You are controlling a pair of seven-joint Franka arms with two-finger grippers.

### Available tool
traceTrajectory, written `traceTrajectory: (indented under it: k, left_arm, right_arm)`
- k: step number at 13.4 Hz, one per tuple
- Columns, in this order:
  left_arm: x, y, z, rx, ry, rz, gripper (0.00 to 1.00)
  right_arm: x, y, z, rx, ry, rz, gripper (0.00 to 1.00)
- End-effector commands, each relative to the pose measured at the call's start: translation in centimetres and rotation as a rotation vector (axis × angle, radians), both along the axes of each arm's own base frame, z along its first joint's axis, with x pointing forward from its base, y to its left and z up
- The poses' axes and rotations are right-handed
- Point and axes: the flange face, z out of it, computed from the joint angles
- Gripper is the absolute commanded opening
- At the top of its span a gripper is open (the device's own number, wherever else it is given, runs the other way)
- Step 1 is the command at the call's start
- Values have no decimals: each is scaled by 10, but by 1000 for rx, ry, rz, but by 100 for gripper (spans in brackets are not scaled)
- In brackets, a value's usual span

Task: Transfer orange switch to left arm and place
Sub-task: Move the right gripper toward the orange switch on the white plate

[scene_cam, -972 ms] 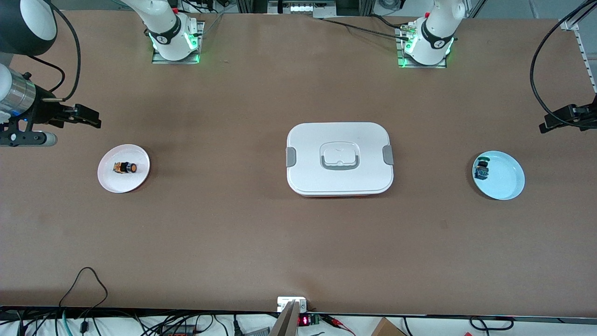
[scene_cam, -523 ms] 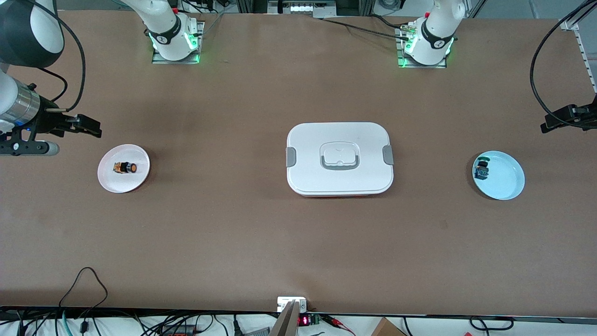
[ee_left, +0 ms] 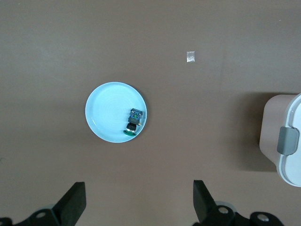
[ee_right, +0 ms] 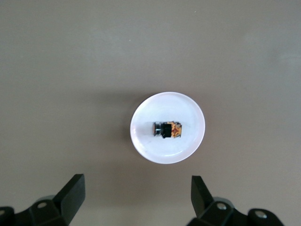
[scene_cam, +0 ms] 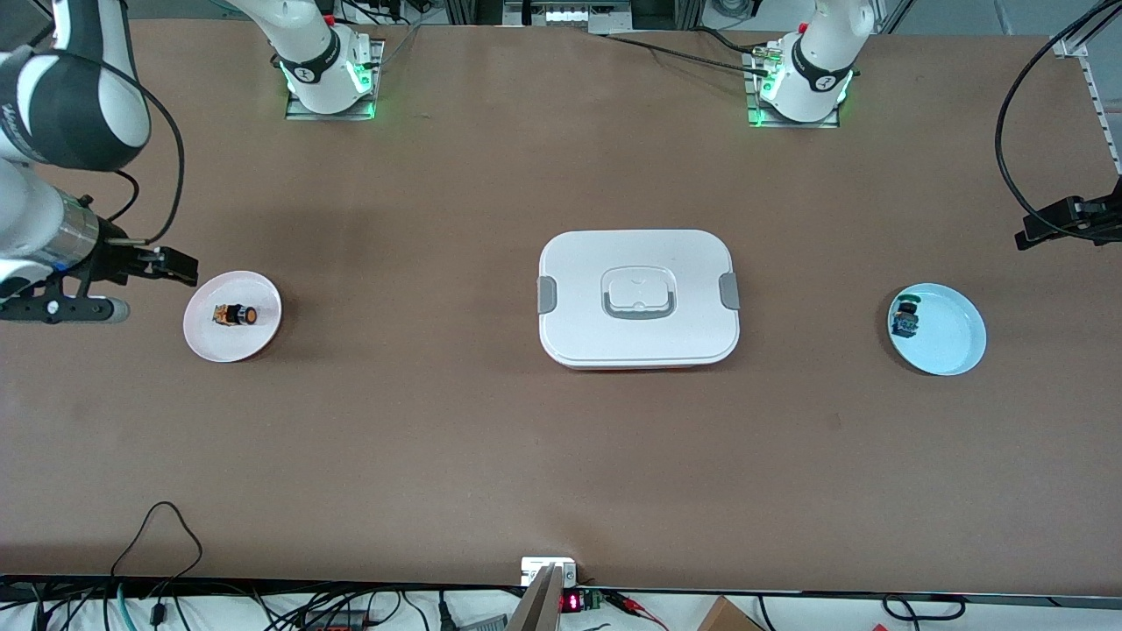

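The orange switch [scene_cam: 235, 314] lies on its side on a small white plate [scene_cam: 210, 337] toward the right arm's end of the table; it also shows in the right wrist view [ee_right: 168, 130]. My right gripper [scene_cam: 180, 265] is open and empty, in the air just beside that plate's edge; in its wrist view [ee_right: 136, 197] the plate [ee_right: 188, 141] lies ahead of the fingers. The white box [scene_cam: 638, 298] stands at the table's middle. My left gripper [scene_cam: 1039, 228] waits open and empty at the left arm's end, also in its wrist view [ee_left: 139, 200].
A light blue plate [scene_cam: 951, 337] holding the green-capped blue and black switch [scene_cam: 905, 319] sits toward the left arm's end; both show in the left wrist view, plate [ee_left: 106, 113] and switch [ee_left: 133, 121]. The box's corner [ee_left: 287, 141] shows there too. Cables hang off the table's near edge.
My right gripper has come down and moved toward the white plate, now just beside its edge. The left arm, switch and box have not moved.
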Motion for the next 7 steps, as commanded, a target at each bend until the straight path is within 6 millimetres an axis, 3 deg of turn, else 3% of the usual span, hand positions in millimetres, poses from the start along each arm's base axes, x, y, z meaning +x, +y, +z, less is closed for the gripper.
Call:
traceTrajectory:
  k: [1,7]
  left_arm:
    - [3,-2,5,27,10,-1,100]
    - [3,-2,4,27,12,-1,100]
  right_arm:
    - [-1,-23,-26,-19,-31,-12,100]
    - [-13,-44,-98,-12,9,-9,100]
